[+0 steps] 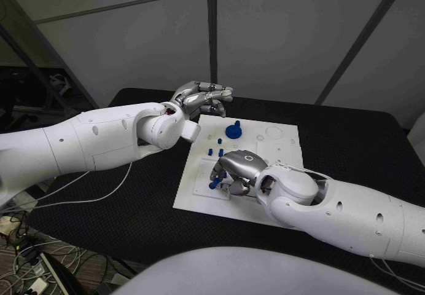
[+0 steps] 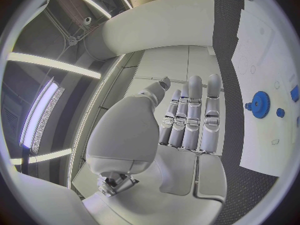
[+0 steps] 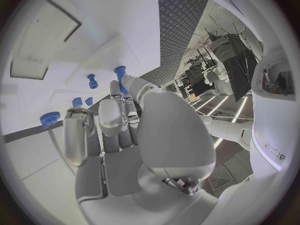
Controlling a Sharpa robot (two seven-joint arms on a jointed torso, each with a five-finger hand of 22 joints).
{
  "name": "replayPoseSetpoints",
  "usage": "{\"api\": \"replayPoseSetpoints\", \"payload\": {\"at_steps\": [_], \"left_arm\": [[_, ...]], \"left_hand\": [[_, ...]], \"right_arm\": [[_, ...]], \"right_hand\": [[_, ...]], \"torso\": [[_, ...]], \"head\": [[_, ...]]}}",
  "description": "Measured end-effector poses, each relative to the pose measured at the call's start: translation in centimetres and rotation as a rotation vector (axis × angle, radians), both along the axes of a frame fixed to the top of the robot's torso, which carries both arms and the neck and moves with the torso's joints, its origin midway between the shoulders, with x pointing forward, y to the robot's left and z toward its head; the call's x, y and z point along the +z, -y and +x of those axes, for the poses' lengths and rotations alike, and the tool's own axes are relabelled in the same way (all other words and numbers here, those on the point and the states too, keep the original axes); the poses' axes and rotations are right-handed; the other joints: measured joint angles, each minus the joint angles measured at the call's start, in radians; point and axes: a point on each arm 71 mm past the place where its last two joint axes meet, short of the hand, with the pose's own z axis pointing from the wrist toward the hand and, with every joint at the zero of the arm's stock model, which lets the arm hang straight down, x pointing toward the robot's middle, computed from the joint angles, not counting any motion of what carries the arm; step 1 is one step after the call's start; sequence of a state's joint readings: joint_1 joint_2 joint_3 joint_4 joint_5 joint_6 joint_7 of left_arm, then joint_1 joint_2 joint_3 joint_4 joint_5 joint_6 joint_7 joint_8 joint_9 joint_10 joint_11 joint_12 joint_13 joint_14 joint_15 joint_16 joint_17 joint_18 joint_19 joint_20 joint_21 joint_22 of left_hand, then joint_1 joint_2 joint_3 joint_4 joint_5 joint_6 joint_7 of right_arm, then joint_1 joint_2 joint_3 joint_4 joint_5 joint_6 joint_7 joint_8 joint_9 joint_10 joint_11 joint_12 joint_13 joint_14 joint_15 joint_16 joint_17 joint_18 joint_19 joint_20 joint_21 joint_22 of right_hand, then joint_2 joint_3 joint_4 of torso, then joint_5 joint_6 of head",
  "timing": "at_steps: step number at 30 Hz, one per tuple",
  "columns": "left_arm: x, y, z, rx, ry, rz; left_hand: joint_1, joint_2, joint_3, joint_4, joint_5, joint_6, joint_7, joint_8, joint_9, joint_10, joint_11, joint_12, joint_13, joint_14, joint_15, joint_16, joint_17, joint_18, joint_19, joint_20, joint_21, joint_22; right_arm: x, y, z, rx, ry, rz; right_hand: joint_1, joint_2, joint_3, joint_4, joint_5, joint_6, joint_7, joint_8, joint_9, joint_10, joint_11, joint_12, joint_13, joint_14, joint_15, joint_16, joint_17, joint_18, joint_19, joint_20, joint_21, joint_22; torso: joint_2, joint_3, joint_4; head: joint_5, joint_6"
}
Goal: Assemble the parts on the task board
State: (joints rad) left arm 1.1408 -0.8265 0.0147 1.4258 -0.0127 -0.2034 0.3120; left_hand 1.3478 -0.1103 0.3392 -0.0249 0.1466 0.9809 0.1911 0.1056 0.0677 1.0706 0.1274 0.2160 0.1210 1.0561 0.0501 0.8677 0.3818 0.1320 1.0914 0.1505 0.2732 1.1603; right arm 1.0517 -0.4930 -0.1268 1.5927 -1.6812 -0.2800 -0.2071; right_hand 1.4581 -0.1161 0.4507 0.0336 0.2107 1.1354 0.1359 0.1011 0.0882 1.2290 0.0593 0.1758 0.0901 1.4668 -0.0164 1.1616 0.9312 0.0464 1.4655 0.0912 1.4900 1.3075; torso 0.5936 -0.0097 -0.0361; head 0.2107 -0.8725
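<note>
Right robot hand (image 1: 239, 172) pinches a blue peg (image 3: 120, 77) over the task board (image 1: 274, 144), left robot hand (image 1: 202, 97) open, off board's far-left edge w/ nothing in it.

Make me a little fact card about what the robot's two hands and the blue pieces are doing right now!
table: black
task board: white plate in the middle of the table
blue gear: on the far part of the board, nobody touching it
small blue pegs: on the board near its middle
left hand: held up at the board's far left corner, fingers straight and close together, holding nothing
right hand: down on the near part of the board, pinching a blue peg at its fingertips
</note>
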Motion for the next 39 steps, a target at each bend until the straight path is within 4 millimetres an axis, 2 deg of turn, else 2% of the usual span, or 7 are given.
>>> {"api": "replayPoseSetpoints", "payload": {"at_steps": [14, 18, 22, 26, 31, 33, 39], "left_arm": [[0.02, -0.05, -0.01, 0.0, 0.0, 0.0], [0.02, -0.04, -0.02, 0.0, 0.0, 0.0], [0.02, -0.04, -0.02, 0.0, 0.0, 0.0], [0.04, -0.04, -0.01, 0.0, 0.0, 0.0], [0.03, -0.07, -0.01, 0.0, -0.001, 0.001], [0.03, -0.07, 0.0, 0.0, -0.001, 0.001], [0.02, -0.06, 0.01, -0.001, -0.002, 0.001]], "left_hand": [[0.0, 0.0, 0.0, 0.0, 0.0, 0.0, 0.0, 0.0, 0.0, 0.0, 0.0, 0.0, 0.0, 0.0, 0.0, 0.0, 0.0, 0.0, 0.0, 0.0, 0.0, 0.0], [0.0, 0.0, 0.0, 0.0, 0.0, 0.0, 0.0, 0.0, 0.0, 0.0, 0.0, 0.0, 0.0, 0.0, 0.0, 0.0, 0.0, 0.0, 0.0, 0.0, 0.0, 0.0], [0.0, 0.0, 0.0, 0.0, 0.0, 0.0, 0.0, 0.0, 0.0, 0.0, 0.0, 0.0, 0.0, 0.0, 0.0, 0.0, 0.0, 0.0, 0.0, 0.0, 0.0, 0.0], [0.0, 0.0, 0.0, 0.0, 0.0, 0.0, 0.0, 0.0, 0.0, 0.0, 0.0, 0.0, 0.0, 0.0, 0.0, 0.0, 0.0, 0.0, 0.0, 0.0, 0.0, 0.0], [0.0, 0.0, 0.0, 0.0, 0.0, 0.0, 0.0, 0.0, 0.0, 0.0, 0.0, 0.0, 0.0, 0.0, 0.0, 0.0, 0.0, 0.0, 0.0, 0.0, 0.0, 0.0], [0.0, 0.0, 0.0, 0.0, 0.0, 0.0, 0.0, 0.0, 0.0, 0.0, 0.0, 0.0, 0.0, 0.0, 0.0, 0.0, 0.0, 0.0, 0.0, 0.0, 0.0, 0.0], [0.0, 0.0, 0.0, 0.0, 0.0, 0.0, 0.0, 0.0, 0.0, -0.003, -0.001, 0.001, 0.0, 0.0, 0.0, 0.0, -0.001, 0.0, 0.0, 0.0, 0.0, 0.0]], "right_arm": [[-0.04, -0.01, 0.18, -0.004, 0.007, -0.015], [-0.09, -0.19, 0.31, -0.003, 0.007, -0.019], [-0.4, -0.23, 0.39, -0.001, -0.001, -0.034], [-0.6, -0.21, 0.41, 0.001, -0.01, -0.044], [-0.64, -0.23, 0.38, 0.003, -0.015, -0.043], [-0.65, -0.23, 0.37, 0.004, -0.017, -0.041], [-0.62, -0.17, 0.33, 0.006, -0.023, -0.028]], "right_hand": [[-0.004, -0.004, 0.002, -0.002, 0.004, 0.0, 0.001, -0.001, 0.001, 0.0, 0.0, -0.006, 0.001, 0.0, 0.0, 0.0, -0.005, 0.0, 0.0, 0.0, 0.0, 0.0], [-0.031, -0.009, -0.006, 0.007, 0.01, -0.04, 0.023, -0.027, -0.007, -0.044, 0.021, -0.048, -0.009, -0.002, 0.007, -0.006, -0.023, 0.0, 0.0, 0.0, -0.035, 0.0], [-0.052, -0.027, -0.015, 0.016, -0.005, -0.101, 0.022, -0.038, -0.021, -0.096, 0.033, -0.082, -0.023, -0.006, 0.017, -0.023, -0.048, 0.0, -0.022, 0.018, -0.074, 0.0], [-0.06, -0.035, -0.023, 0.023, -0.005, -0.136, 0.022, -0.038, -0.022, -0.126, 0.039, -0.095, -0.025, -0.01, 0.022, -0.034, -0.068, 0.0, -0.04, 0.021, -0.097, 0.0], [-0.062, -0.037, -0.028, 0.028, -0.01, -0.165, 0.018, -0.038, -0.022, -0.156, 0.044, -0.099, -0.025, -0.015, 0.026, -0.046, -0.087, 0.0, -0.053, 0.026, -0.114, 0.0], [-0.062, -0.037, -0.038, 0.027, -0.01, -0.173, 0.013, -0.038, -0.022, -0.17, 0.045, -0.099, -0.025, -0.02, 0.031, -0.064, -0.111, 0.017, -0.068, 0.025, -0.134, 0.0], [-0.062, -0.037, -0.038, 0.027, -0.01, -0.173, 0.012, -0.038, -0.021, -0.172, 0.046, -0.095, -0.025, -0.02, 0.031, -0.069, -0.114, 0.016, -0.07, 0.027, -0.14, 0.0]], "torso": [[0.0, 0.0003, 0.0], [0.0, 0.0003, 0.0], [-0.001, 0.0006, 0.0], [-0.001, 0.0006, 0.0], [-0.001, 0.0011, -0.0012], [-0.001, 0.0012, -0.0013], [-0.002, 0.0012, -0.0014]], "head": [[0.003, 0.0], [0.005, 0.0], [0.006, 0.0], [0.007, 0.0], [0.008, 0.0], [0.008, 0.0], [0.008, 0.0]]}}
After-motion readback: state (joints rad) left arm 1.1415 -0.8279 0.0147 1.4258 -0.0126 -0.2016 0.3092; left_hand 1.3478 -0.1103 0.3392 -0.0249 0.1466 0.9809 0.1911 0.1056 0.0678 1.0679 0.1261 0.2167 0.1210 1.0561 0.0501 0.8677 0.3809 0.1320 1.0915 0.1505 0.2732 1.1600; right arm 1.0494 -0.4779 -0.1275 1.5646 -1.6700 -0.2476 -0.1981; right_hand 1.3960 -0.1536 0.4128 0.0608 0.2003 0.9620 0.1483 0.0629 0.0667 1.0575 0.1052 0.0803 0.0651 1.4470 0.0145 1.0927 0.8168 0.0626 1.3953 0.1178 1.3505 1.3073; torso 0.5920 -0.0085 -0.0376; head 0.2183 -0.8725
